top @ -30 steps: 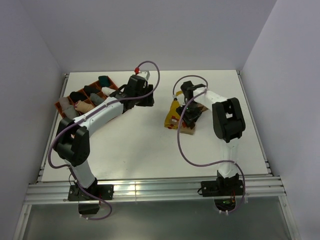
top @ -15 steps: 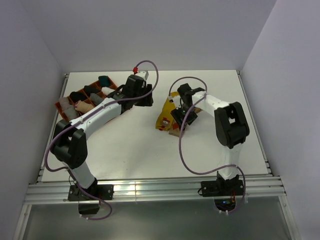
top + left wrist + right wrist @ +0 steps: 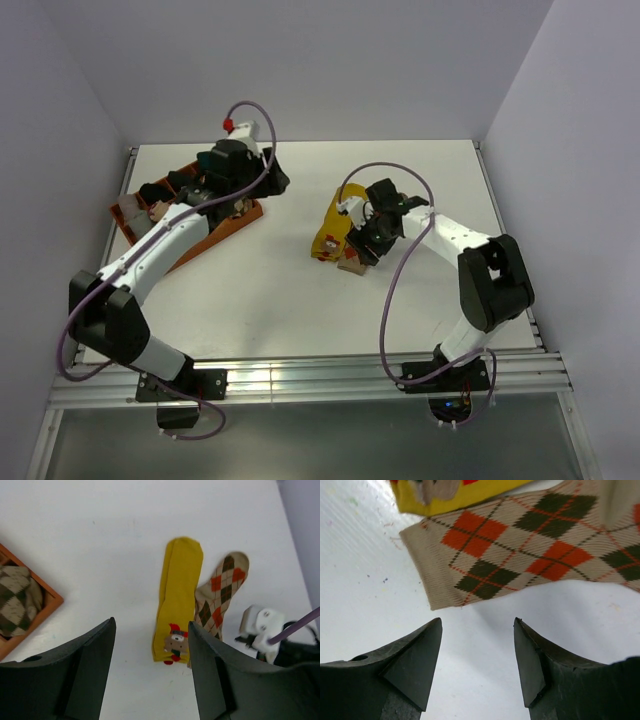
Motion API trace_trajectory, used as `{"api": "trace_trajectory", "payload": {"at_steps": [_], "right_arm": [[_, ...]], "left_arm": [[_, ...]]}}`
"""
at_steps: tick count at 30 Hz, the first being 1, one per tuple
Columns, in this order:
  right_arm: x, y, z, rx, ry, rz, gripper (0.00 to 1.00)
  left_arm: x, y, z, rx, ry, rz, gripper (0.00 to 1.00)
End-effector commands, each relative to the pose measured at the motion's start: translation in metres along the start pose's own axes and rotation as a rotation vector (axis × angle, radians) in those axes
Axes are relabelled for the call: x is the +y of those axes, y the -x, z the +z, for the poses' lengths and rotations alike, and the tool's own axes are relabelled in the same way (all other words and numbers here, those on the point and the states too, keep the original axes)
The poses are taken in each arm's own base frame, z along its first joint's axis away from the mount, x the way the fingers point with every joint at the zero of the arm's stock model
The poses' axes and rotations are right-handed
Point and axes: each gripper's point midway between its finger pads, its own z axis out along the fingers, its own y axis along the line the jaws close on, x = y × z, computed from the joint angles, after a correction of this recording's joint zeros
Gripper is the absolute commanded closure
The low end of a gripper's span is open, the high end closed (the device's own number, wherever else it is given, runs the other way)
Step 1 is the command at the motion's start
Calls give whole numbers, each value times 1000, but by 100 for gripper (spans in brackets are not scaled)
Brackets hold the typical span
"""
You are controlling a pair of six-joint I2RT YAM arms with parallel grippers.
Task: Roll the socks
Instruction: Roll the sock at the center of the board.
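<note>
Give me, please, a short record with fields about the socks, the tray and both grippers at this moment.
yellow sock: lies flat and long on the table, with a bear patch near one end
orange argyle sock: flat, beside the yellow sock and touching it
brown argyle sock: bundled, inside the tray
left gripper: open, holds nothing, near the tray
right gripper: open, holds nothing, just off the end of the orange argyle sock
rolling: neither flat sock is rolled yet
</note>
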Motion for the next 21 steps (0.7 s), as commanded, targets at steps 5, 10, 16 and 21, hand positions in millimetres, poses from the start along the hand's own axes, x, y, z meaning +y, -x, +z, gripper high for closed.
{"api": "trace_trajectory", "payload": {"at_steps": [5,10,16,21], "right_arm": [[17,18,20,-48,-58,-219,34],[28,16,32,-6,-57,-257,34],[27,4,43,57,-69,-265,34],[30,-5,47,78,-54,-270,35]], "left_arm": [[-13,62,-44,-197,-75,-49,35],[-15,62,-47,-196,-87,-36,35],[-19,60,-46,-190,-116,-27,36],[-20,55,-42,-182,-129,-22,36]]}}
